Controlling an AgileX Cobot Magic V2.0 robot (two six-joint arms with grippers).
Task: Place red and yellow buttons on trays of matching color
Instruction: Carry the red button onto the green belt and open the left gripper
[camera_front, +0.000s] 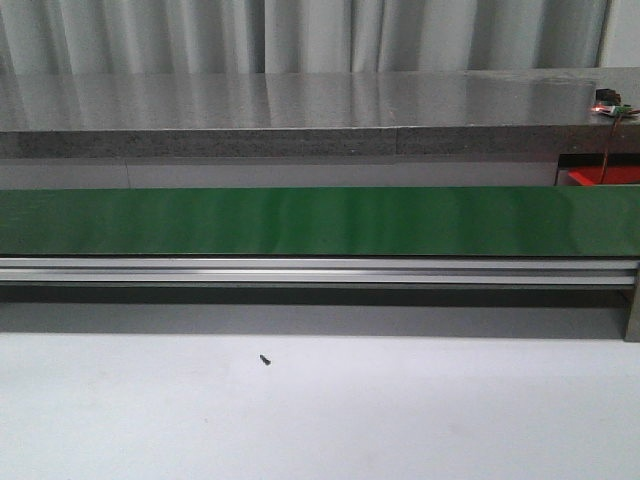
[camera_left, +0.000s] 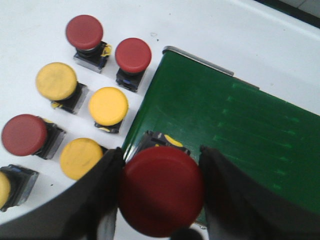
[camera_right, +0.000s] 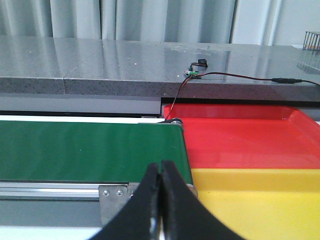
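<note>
In the left wrist view my left gripper (camera_left: 161, 156) is shut on a red button (camera_left: 161, 192), held over the end of the green belt (camera_left: 230, 125). On the white table beside the belt stand several more buttons, among them a red button (camera_left: 133, 55) and a yellow button (camera_left: 108, 106). In the right wrist view my right gripper (camera_right: 161, 169) is shut with nothing in it, near the belt's other end (camera_right: 90, 150). Past that end lie the red tray (camera_right: 240, 135) and the yellow tray (camera_right: 260, 200), side by side. Neither gripper shows in the front view.
The green conveyor belt (camera_front: 300, 220) runs across the front view on an aluminium rail (camera_front: 300, 268), with a grey counter (camera_front: 300, 110) behind it. A corner of the red tray (camera_front: 600, 177) shows at the right. A small black screw (camera_front: 265, 359) lies on the white table.
</note>
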